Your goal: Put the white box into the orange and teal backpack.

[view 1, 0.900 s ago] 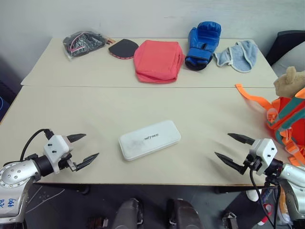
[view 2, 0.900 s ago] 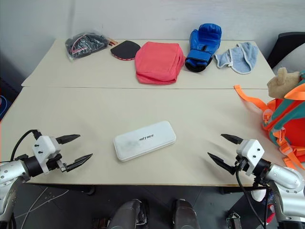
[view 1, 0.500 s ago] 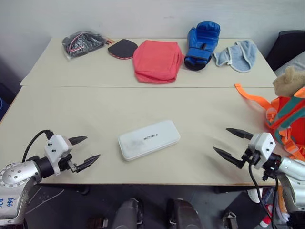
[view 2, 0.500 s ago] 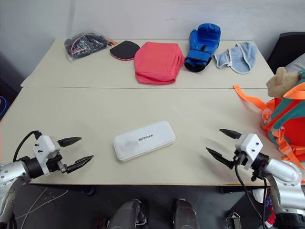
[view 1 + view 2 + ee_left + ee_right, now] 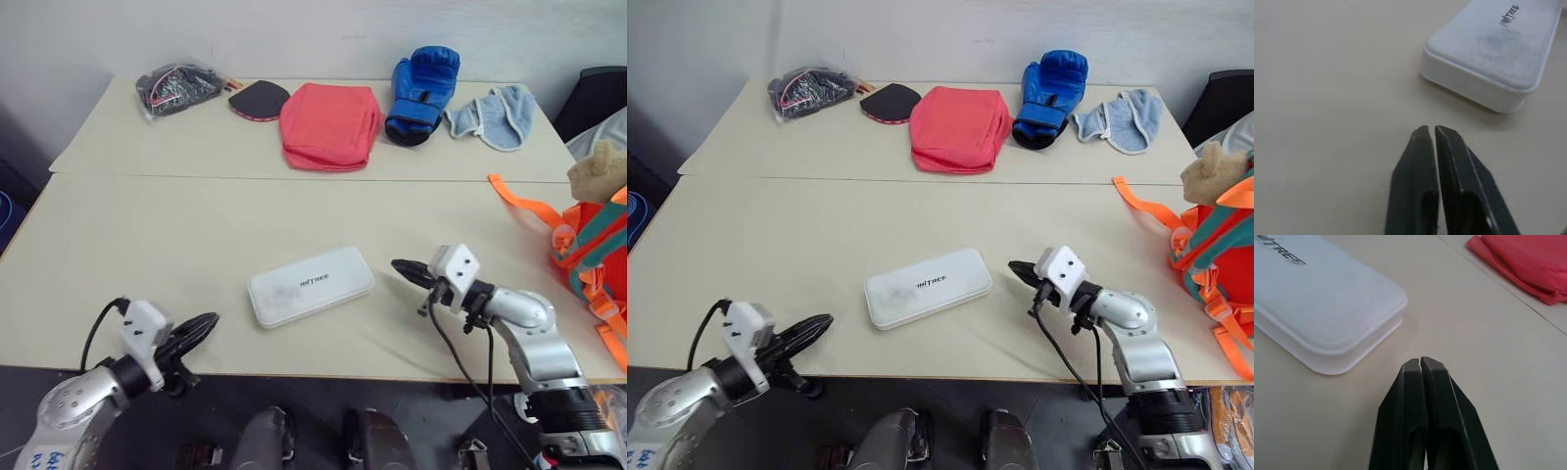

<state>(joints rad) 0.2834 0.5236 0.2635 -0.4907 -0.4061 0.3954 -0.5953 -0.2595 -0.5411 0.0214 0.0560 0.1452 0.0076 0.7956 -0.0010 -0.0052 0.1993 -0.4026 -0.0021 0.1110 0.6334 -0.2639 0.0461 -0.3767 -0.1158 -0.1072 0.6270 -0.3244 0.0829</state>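
At the near left edge of the beige bench [image 5: 147, 225], the left gripper [image 5: 204, 324] hangs with its black fingers pressed together, empty, pointing toward the flat white rounded hard-plastic box [image 5: 311, 286] but well apart from it. The box lies flat near the middle of the front bench, dark lettering up, touched by neither gripper. Just right of it, the right gripper [image 5: 400, 266] sits low over the bench, its fingers likewise closed on nothing, tips near the box's right end without touching. At the far right edge stands the small domed orange and teal backpack [image 5: 588, 259] with a tan plush bear [image 5: 596, 171], orange straps trailing onto the bench, well apart from the box.
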